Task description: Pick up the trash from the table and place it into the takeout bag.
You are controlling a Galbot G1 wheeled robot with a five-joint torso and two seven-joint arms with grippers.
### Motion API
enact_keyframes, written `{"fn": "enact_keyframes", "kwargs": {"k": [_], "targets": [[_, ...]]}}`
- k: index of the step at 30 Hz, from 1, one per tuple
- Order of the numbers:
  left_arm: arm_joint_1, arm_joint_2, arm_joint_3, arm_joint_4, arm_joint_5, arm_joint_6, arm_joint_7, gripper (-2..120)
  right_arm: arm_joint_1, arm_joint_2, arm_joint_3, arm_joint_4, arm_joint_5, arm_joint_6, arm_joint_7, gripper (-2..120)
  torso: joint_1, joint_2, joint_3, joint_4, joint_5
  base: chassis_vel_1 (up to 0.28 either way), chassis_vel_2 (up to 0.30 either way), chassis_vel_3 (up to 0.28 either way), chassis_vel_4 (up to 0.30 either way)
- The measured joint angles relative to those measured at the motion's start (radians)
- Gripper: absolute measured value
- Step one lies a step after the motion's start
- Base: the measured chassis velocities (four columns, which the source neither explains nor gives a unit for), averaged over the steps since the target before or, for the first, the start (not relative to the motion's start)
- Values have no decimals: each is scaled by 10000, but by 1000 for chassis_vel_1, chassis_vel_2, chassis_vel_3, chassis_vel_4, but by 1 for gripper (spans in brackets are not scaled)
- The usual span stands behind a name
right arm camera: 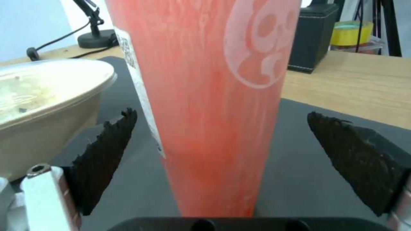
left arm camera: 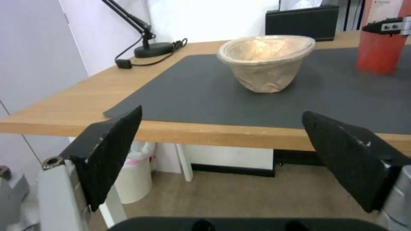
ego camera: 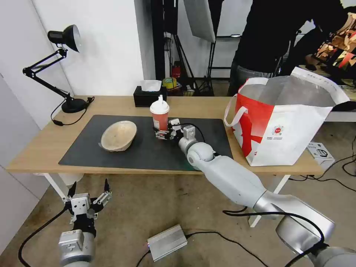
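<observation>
Right claw [ego camera: 163, 133] reaching over the dark grey mat [ego camera: 148, 148] near the middle of the tabletop [ego camera: 44, 144], fingers spread wide to either side of the red drink cup [ego camera: 160, 115] and not touching it; in the right wrist view, red drink cup [right arm camera: 205, 106] upright between the two black pads [right arm camera: 107, 154], clear gaps on both sides. White domed lid [ego camera: 160, 106] on the cup.

Beige shallow bowl [ego camera: 119, 135] on the mat at 9 o'clock from the cup, upright on its base, apparently empty though the interior is poorly seen; bowl [left arm camera: 267, 61] also in the left wrist view, beyond the tabletop's near edge.

Left claw [ego camera: 89, 194] parked low in front of the tabletop, at 7 o'clock from the bowl, fingers open and holding nothing.

Takeout bag [ego camera: 285, 122] standing open at the tabletop's right end, at 3 o'clock from the cup, silver lining visible.

Black tissue box [ego camera: 149, 97] at 12 o'clock from the cup; black desk lamp [ego camera: 63, 66] at the far left corner.
</observation>
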Motion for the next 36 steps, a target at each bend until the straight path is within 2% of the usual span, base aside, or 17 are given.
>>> {"fn": "enact_keyframes", "kwargs": {"k": [10, 15, 19, 20, 24, 25, 28, 29, 33, 34, 36], "targets": [[-31, 4, 9, 52, -2, -13, -3, 100, 243, 395, 52, -690, -93, 186, -198, 100, 0, 0, 0, 0, -1, 0, 0, 0, 0], [-49, 2, 27, 91, -1, -21, -4, 100, 360, 626, 105, -1129, -192, 311, -323, 96, 0, 0, 0, -1, 0, 0, 0, 0, 0], [-55, 5, 35, 137, -2, -43, -4, 100, 435, 852, 178, -1519, -266, 423, -429, 81, 0, 0, 0, 1, 0, 0, 0, 0, 0], [-55, 5, 35, 137, -2, -43, -4, 100, 435, 852, 178, -1519, -266, 423, -429, 81, 0, 0, 0, 1, 0, 0, 0, 0, 0], [-80, 6, 50, 173, -1, -56, -4, 100, 439, 932, 201, -1635, -291, 460, -488, 61, 0, 0, 0, 0, 0, 0, 0, 0, 0], [-80, 6, 50, 173, -1, -56, -4, 100, 439, 932, 201, -1635, -291, 460, -488, 61, 0, 0, 0, 0, 0, 0, 0, 0, 0], [-96, 2, 65, 192, 0, -70, -4, 100, 432, 927, 204, -1627, -297, 468, -494, 48, 0, 0, 0, 0, 0, 0, 0, 0, 0], [-96, 2, 65, 192, 0, -70, -4, 100, 432, 927, 204, -1627, -297, 468, -494, 48, 0, 0, 0, 0, 0, 0, 0, 0, 0], [-118, 2, 66, 215, 1, -74, -4, 100, 375, 847, 204, -1534, -311, 475, -487, 28, 0, 0, 0, 0, 0, 0, 0, 0, 0], [-118, 2, 66, 215, 1, -74, -4, 100, 375, 847, 204, -1534, -311, 475, -487, 28, 0, 0, 0, 0, 0, 0, 0, 0, 0], [-132, 2, 68, 235, 3, -77, -4, 100, 359, 788, 201, -1453, -311, 474, -470, 21, 0, 0, 0, 0, 0, 0, 0, 0, 0]]}}
